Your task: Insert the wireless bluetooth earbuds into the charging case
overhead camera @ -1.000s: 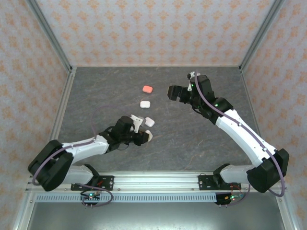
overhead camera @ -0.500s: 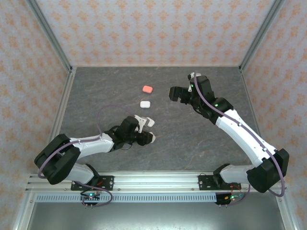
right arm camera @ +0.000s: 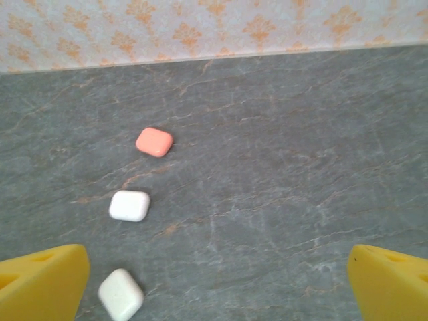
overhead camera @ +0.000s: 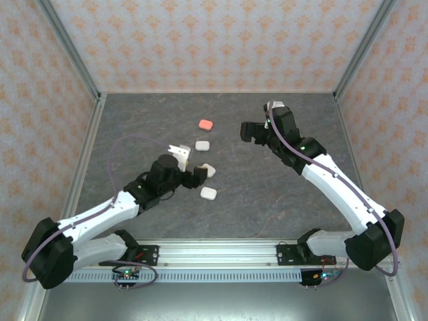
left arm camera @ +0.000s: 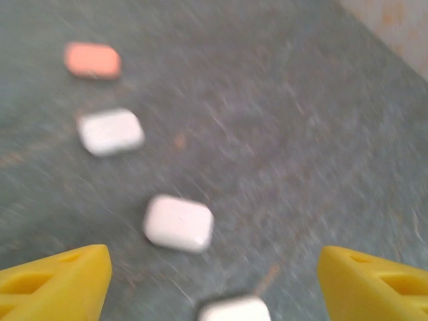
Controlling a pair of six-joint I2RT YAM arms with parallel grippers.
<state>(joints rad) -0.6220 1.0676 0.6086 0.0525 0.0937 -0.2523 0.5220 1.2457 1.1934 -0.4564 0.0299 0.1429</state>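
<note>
Grey bench (overhead camera: 281, 194), coral case (overhead camera: 205, 124), three white cases (overhead camera: 202, 144) mid-bench — left tool (left arm camera: 214, 271) spread, right tool (right arm camera: 217, 281) spread, both empty.

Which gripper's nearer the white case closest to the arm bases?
Left. The left gripper is just beyond that white charging case, slightly to its left; the right gripper is much farther away, up the table and to its right.

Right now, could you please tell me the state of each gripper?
Left gripper: open, holding nothing.
Right gripper: open, holding nothing.
</note>
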